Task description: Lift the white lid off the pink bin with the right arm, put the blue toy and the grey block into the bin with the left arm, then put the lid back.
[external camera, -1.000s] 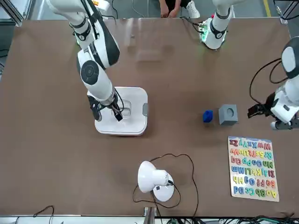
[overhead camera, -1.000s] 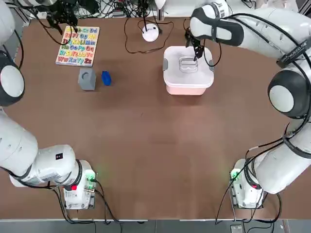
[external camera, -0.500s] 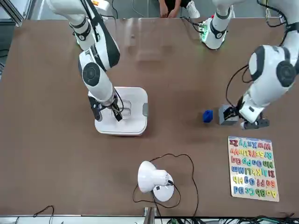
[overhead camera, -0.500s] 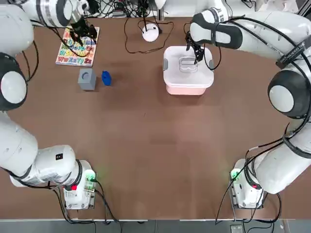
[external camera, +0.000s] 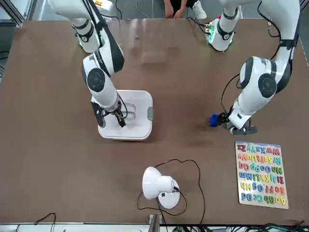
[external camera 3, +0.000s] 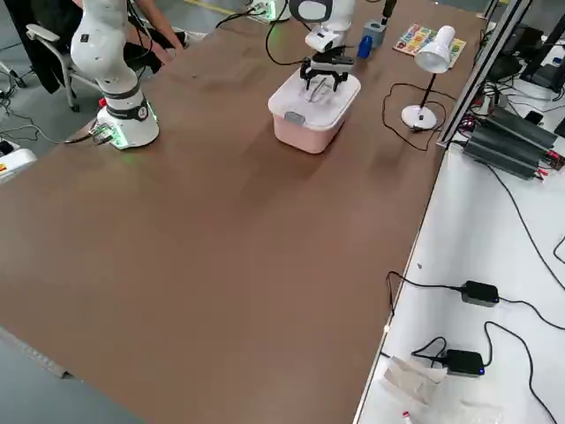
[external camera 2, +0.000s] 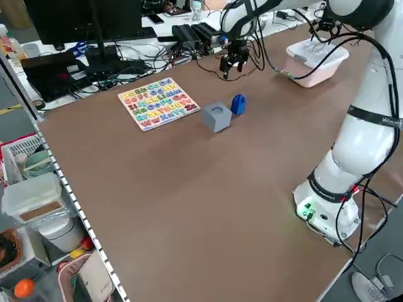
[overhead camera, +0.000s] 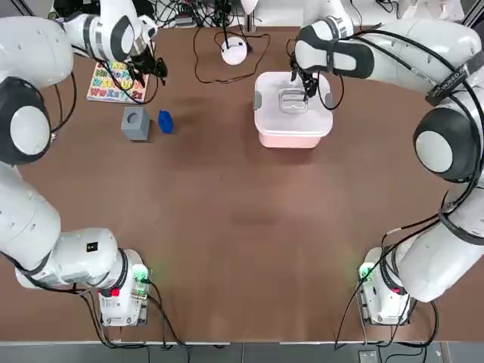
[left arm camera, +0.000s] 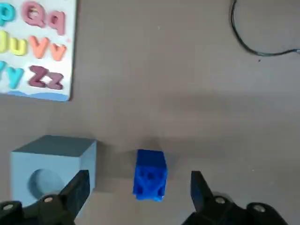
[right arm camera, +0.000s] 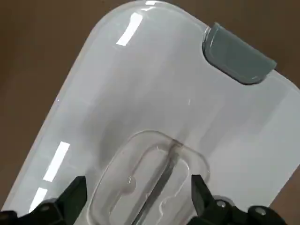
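Right gripper point(right arm camera: 136, 197) jaws wide, empty, over white lid point(overhead camera: 292, 102) handle; left gripper point(left arm camera: 138, 192) jaws wide, empty, above blue toy point(left arm camera: 150, 174).

**Table surface: contents as found**

One brown table point(overhead camera: 242, 227) carries all items. The pink bin point(overhead camera: 291, 139) stands toward the far side, right of centre, with the white lid point(overhead camera: 292, 110) seated on it. The grey block point(overhead camera: 135, 123) and the blue toy point(overhead camera: 165, 122) sit just beside each other at far left. An alphabet puzzle board point(external camera: 261, 174) lies beyond them. A white lamp point(external camera: 159, 187) with cable stands at the far edge. Both arm bases point(overhead camera: 121, 291) are mounted at the near edge.
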`<act>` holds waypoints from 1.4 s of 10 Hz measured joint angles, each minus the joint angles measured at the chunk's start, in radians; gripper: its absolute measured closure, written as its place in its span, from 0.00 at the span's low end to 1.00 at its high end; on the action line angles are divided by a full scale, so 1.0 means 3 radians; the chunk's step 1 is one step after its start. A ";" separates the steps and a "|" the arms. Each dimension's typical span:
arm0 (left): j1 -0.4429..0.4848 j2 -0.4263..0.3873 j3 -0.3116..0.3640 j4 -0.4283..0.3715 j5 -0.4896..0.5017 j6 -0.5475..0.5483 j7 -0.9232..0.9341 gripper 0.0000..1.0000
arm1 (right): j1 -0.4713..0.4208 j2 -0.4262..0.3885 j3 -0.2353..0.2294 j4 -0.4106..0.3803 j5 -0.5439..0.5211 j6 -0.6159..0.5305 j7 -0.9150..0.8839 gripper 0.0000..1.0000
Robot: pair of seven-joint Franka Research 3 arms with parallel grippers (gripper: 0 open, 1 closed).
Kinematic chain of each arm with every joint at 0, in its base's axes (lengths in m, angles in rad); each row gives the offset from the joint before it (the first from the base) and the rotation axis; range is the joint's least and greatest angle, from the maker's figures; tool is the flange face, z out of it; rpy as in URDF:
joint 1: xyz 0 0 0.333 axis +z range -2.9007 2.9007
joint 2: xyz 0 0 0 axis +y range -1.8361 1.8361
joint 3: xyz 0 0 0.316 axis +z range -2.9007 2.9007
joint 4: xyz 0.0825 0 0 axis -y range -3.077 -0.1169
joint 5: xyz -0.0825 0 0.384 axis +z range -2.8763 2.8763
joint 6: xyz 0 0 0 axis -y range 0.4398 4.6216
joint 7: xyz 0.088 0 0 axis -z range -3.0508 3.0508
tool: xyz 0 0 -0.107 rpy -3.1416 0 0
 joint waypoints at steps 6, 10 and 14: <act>-0.0055 0.0151 -0.0001 -0.0661 0.0195 0.0734 -0.0175 0.07 | -0.0002 -0.0001 -0.0011 0.0063 -0.0002 0.0000 -0.0004 0.61; -0.0055 0.0269 0.0000 -0.0708 0.0518 0.0787 -0.0384 0.23 | -0.0003 -0.0001 -0.0013 0.0107 0.0001 0.0014 0.0001 0.93; -0.0051 0.0302 0.0001 -0.0689 0.0531 0.0796 -0.0418 0.49 | -0.0003 -0.0001 -0.0013 0.0107 0.0001 0.0014 0.0001 0.93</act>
